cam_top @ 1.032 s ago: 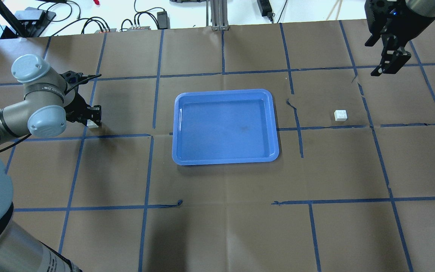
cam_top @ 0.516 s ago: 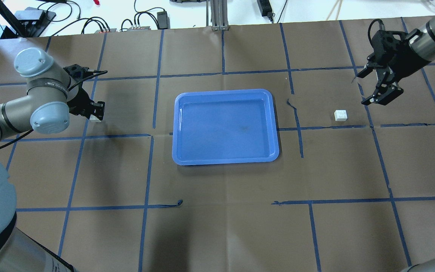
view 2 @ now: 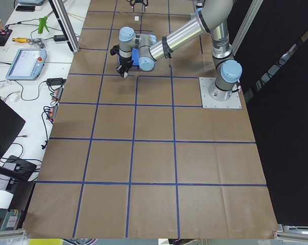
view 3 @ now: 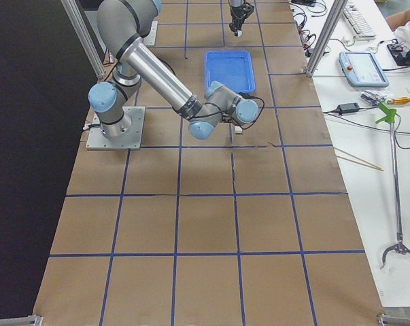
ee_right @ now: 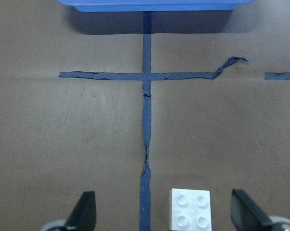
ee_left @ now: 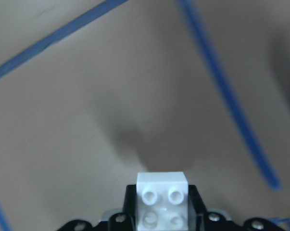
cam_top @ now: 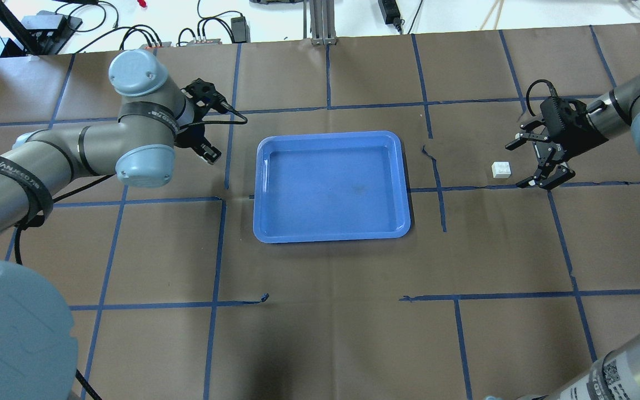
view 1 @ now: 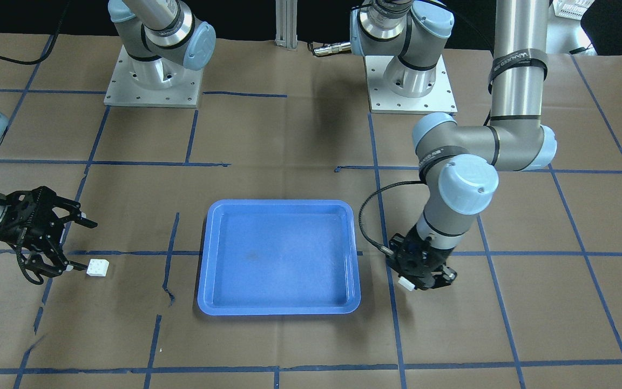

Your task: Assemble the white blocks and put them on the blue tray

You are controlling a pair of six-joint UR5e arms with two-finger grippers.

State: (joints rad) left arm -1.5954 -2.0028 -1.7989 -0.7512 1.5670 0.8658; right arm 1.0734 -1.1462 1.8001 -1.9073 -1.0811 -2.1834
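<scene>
The blue tray (cam_top: 331, 189) lies mid-table and also shows in the front view (view 1: 278, 259). My left gripper (cam_top: 210, 153) is shut on one white block (ee_left: 162, 204), held just above the paper left of the tray; the block also shows in the front view (view 1: 406, 284). The other white block (cam_top: 501, 169) lies on the paper right of the tray. My right gripper (cam_top: 514, 165) is open and low, its fingertips just beside this block. In the right wrist view the block (ee_right: 191, 215) sits between the fingers (ee_right: 84, 214), nearer the right one, untouched.
Brown paper with blue tape lines (cam_top: 328, 105) covers the table. Torn tape strips (cam_top: 434, 166) lie between the tray and the loose block. Cables and power bricks (cam_top: 203, 33) lie past the far edge. The arm bases (view 1: 151, 81) stand at the robot's side.
My left arm has swung right toward the tray with its white block. My right gripper has come down from the far right corner to the loose white block, still open.
</scene>
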